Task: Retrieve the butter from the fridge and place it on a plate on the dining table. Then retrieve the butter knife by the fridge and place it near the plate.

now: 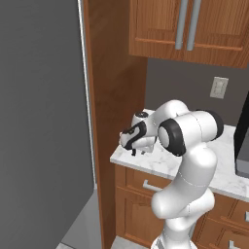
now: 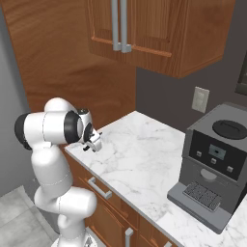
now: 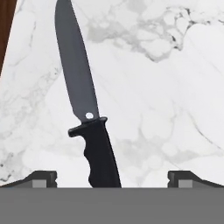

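Butter knife point(image 3: 85, 109) flat on marble counter point(image 3: 166, 96) | claw point(image 3: 112, 177) spread wide above handle

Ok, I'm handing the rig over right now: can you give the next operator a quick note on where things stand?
Gripper: open, holding nothing, fingers spread either side of the knife handle.
Butter knife: lying flat on the white marble counter, near the corner by the wooden side panel, blade pointing away from the hand.
Coffee machine sits further along the same counter.
Done: hand lined up over the knife.
Left: lower, close on the handle, lift, carry it to the dining table and set it near the plate.
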Motion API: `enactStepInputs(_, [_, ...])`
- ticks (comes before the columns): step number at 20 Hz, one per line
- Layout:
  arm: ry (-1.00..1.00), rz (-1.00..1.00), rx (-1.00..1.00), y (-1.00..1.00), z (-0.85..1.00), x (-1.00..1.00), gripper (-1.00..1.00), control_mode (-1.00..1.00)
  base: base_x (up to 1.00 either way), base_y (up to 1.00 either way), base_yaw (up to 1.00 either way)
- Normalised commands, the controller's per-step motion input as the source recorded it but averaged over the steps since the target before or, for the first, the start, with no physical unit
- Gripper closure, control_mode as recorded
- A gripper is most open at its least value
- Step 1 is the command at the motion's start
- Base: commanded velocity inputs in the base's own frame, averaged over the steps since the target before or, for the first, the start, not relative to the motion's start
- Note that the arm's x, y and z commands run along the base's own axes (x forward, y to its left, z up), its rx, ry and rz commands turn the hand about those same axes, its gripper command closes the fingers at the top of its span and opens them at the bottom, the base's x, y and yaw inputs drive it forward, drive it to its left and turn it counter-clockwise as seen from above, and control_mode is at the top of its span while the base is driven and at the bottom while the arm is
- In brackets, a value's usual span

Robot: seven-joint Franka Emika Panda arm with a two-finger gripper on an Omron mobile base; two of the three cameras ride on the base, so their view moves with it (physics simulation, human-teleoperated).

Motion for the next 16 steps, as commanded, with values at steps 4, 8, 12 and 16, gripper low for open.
enactStepInputs(4, [0.0,0.0,0.0,0.0,-0.14,0.0,-1.0,-1.0,0.0,0.0,0.0])
enactStepInputs(8, [0.0,0.0,0.0,0.0,0.0,0.0,-1.0,-1.0,0.0,0.0,0.0])
enactStepInputs(12, [0.0,0.0,0.0,0.0,-0.04,0.0,-1.0,-1.0,0.0,0.0,0.0])
enactStepInputs(16, [0.0,0.0,0.0,0.05,-0.07,0.0,1.0,-1.0,0.0,0.0,0.0])
